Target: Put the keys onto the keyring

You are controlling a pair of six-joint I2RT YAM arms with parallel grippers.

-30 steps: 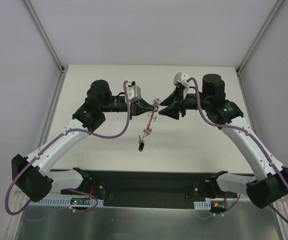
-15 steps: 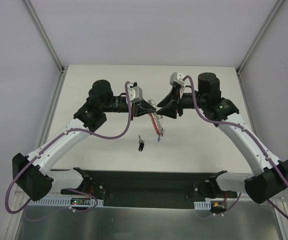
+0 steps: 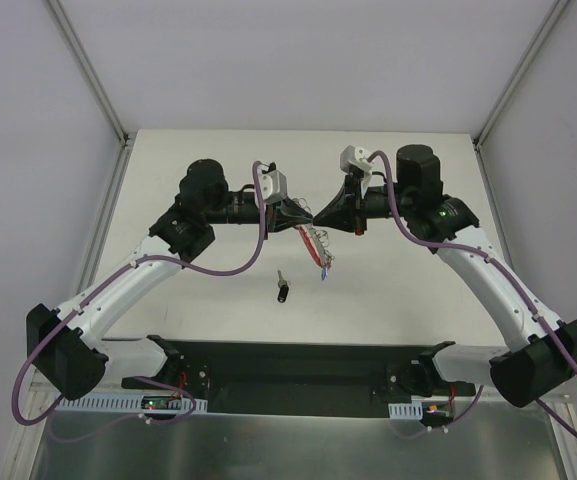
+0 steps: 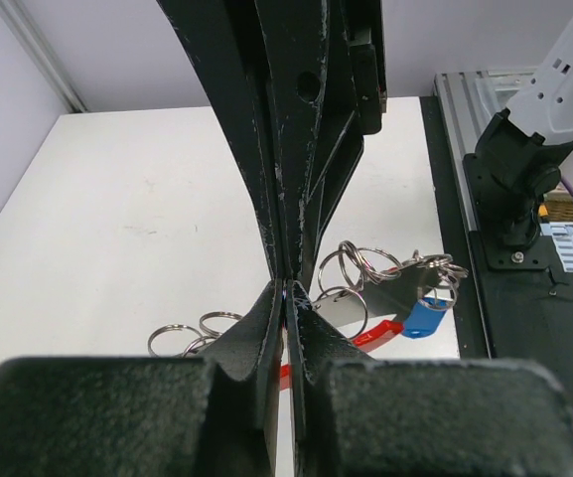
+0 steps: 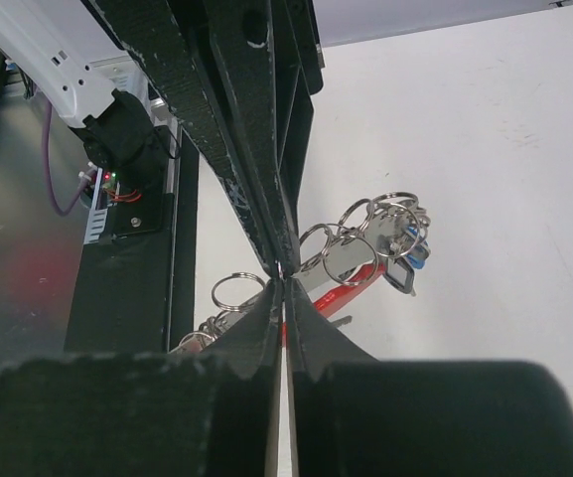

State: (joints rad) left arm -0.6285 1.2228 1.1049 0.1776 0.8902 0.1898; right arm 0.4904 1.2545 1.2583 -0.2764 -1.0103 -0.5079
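Observation:
My left gripper (image 3: 306, 216) and right gripper (image 3: 322, 213) meet tip to tip above the table's middle. Both are shut on the keyring (image 3: 318, 246), which hangs below them. In the left wrist view, my left gripper (image 4: 286, 290) pinches a thin ring, with silvery rings (image 4: 365, 273), the curved red tag (image 4: 383, 334) and a blue key (image 4: 426, 317) just beyond. The right wrist view shows my right gripper (image 5: 284, 282) shut at the same spot, beside rings (image 5: 365, 238) and the red tag (image 5: 351, 296). A black key (image 3: 283, 290) lies alone on the table.
The white table (image 3: 418, 290) has walls at the back and sides. A black rail (image 3: 298, 365) with both arm bases runs along the near edge. The right arm's base (image 4: 519, 189) shows in the left wrist view.
My right gripper has moved left to meet my left gripper's tip. The hanging keyring swung from near the black key to the right. The black key has not moved.

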